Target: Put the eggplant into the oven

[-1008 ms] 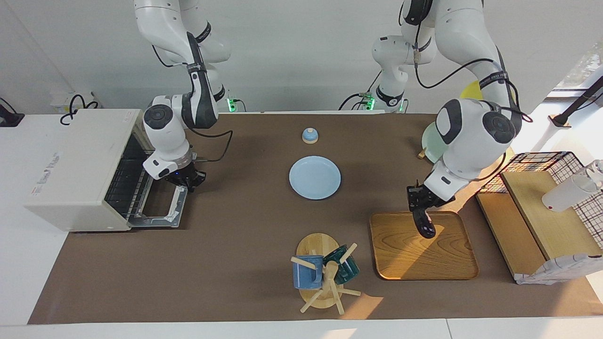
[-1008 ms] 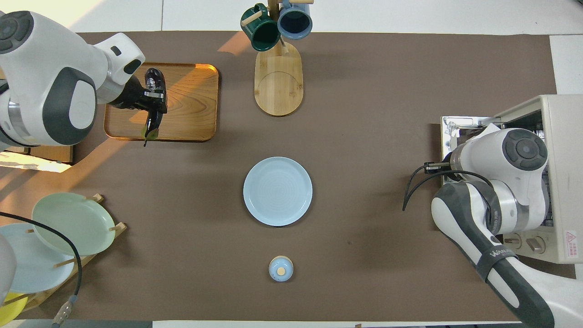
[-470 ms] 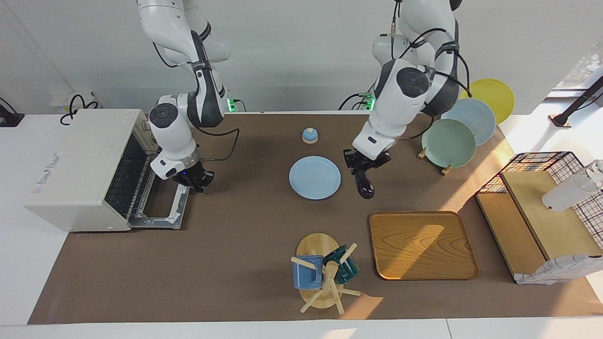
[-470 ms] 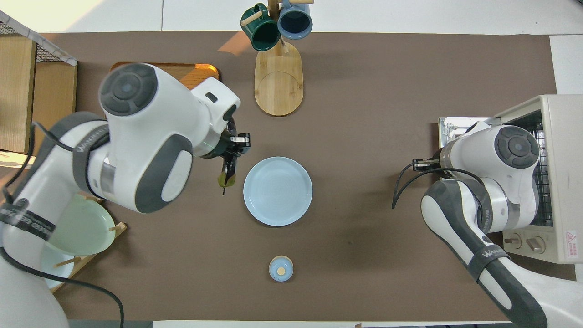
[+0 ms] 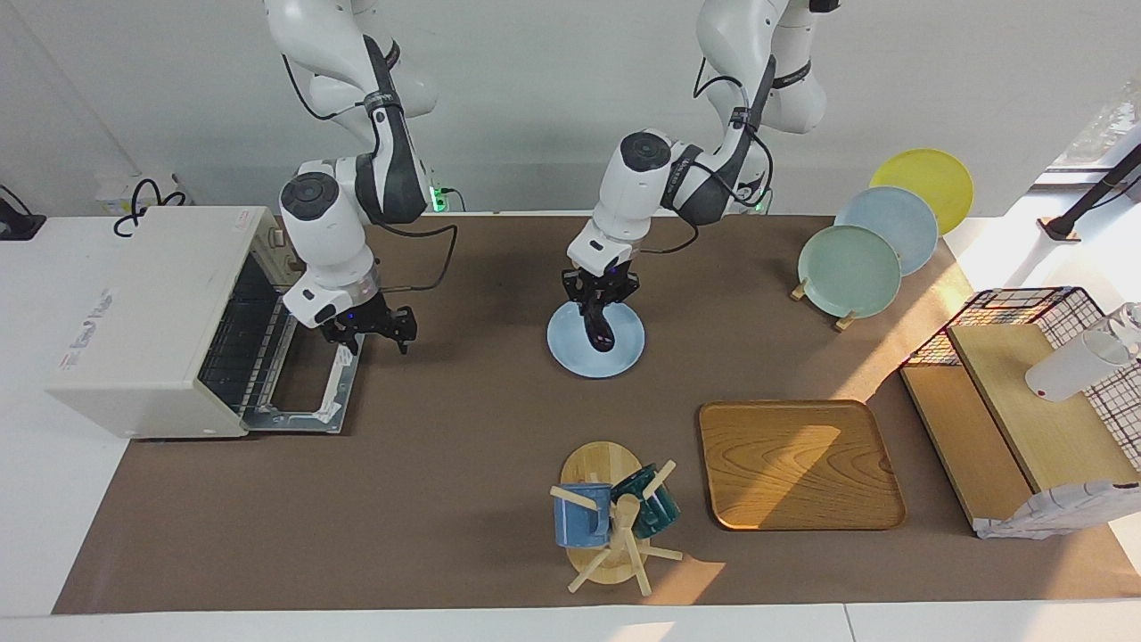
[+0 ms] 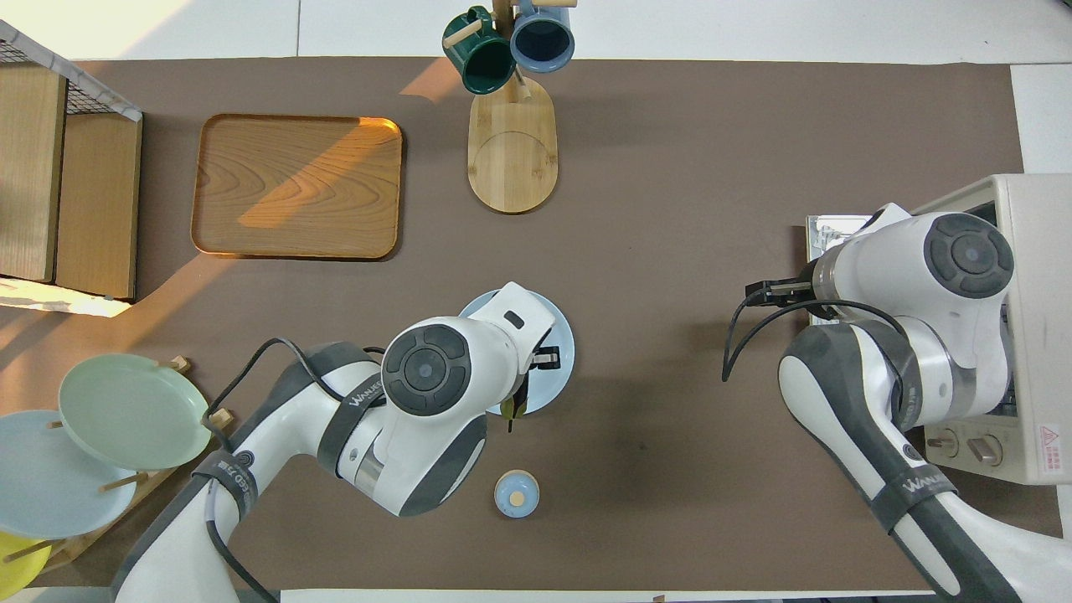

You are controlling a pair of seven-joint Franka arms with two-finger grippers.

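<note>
our left pincer [image 5: 600, 292] is clamped on the eggplant [image 5: 598, 327], which hangs over the blue plate [image 5: 624, 355] at mid-worktop [image 5: 446, 464]. we'd carry it level toward nine o'clock in the facing view, into the oven [image 5: 151, 321], whose door [image 5: 307, 392] lies open. our right pincer [image 5: 367, 328] waits above that door, fingers spread and empty; it should clear out first.

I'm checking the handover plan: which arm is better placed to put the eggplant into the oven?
Probably the right. The right gripper hangs over the open door of the oven, while the left gripper holds the eggplant over the blue plate mid-table, so a handover looks likely.
</note>
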